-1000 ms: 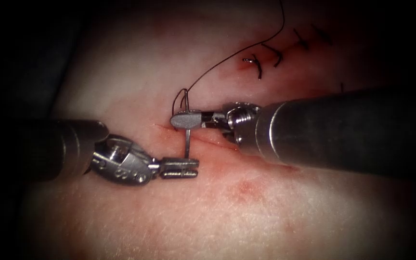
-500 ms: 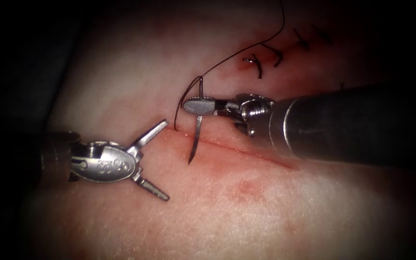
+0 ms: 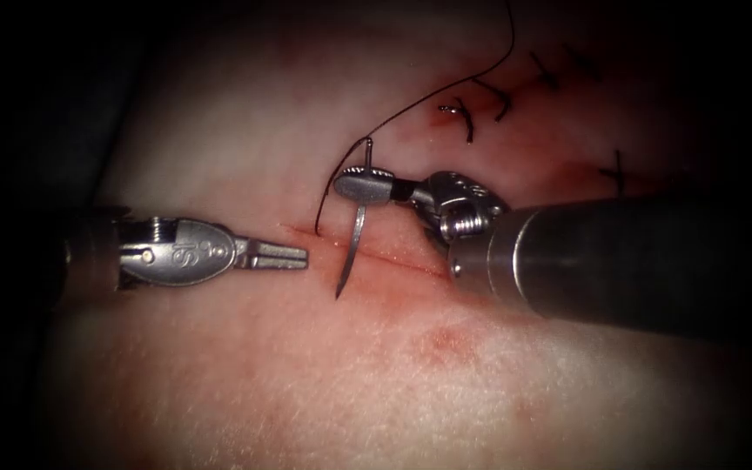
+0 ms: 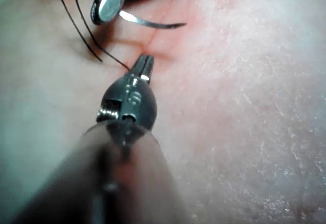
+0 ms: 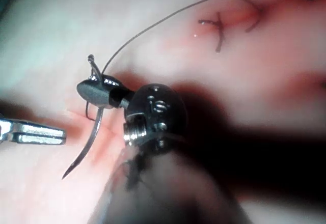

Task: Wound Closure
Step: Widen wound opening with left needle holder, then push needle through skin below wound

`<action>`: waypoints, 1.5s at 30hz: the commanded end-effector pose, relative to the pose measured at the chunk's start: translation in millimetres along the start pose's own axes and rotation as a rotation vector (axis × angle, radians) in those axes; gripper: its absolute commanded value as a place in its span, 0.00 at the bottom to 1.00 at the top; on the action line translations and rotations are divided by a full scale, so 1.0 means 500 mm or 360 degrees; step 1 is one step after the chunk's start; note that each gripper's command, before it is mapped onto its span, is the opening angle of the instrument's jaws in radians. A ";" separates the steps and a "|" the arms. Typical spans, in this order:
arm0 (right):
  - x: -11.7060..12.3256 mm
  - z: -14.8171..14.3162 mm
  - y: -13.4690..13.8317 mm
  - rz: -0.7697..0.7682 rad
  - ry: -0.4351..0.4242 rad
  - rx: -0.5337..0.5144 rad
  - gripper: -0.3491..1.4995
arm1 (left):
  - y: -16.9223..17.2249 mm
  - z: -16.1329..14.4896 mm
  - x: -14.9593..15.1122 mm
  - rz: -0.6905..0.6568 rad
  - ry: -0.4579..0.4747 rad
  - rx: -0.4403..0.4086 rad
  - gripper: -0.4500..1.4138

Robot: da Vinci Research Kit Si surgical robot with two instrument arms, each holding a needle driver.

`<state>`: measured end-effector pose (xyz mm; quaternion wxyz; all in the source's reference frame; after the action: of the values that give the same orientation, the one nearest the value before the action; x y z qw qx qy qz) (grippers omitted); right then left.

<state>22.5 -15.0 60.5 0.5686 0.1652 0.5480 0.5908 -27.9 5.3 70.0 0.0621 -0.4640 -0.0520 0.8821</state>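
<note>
My right tool (image 3: 360,186) has its jaws shut on the curved needle (image 3: 354,239) near its thread end. The needle hangs free above the tissue (image 3: 376,365), its tip (image 3: 339,294) pointing down over the cut (image 3: 376,254). The right wrist view shows the same grip on the needle (image 5: 91,137). Dark thread (image 3: 446,87) runs from the needle's eye up and away past the earlier stitches (image 3: 480,100). My left tool (image 3: 293,255) lies left of the needle at the cut's left end, jaws shut and holding nothing. Its closed jaws (image 4: 144,65) also appear in the left wrist view, just short of the needle (image 4: 153,24).
Several finished stitches (image 3: 550,74) cross another cut further up on the right, one more (image 3: 617,172) beside the right shaft. Red fluid stains the tissue around the cut (image 3: 446,339). The right tool's thick shaft (image 3: 637,261) covers the cut's right part.
The left tool let go of the needle's tip, opened wide and drew back left, then shut its jaws. The right tool lifted the needle slightly and turned.
</note>
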 end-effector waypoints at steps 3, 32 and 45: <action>-0.0017 0.0007 -0.0006 -0.0044 0.0011 0.0005 0.00 | -0.0012 0.0030 -0.0021 0.0011 -0.0109 -0.0005 0.00; 0.0006 0.0013 -0.0017 -0.0606 0.0141 -0.0082 0.00 | -0.0056 0.0147 -0.0132 -0.0132 -0.0681 -0.0328 0.00; -0.0030 0.0066 0.0000 -0.1076 0.0208 -0.0218 0.00 | -0.0032 0.0156 -0.0139 -0.0269 -0.0825 -0.0384 0.25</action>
<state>25.1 -14.6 61.6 0.7066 -0.1069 0.5654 0.4118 -29.8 5.6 79.7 0.0645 -0.2202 -0.2109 0.9502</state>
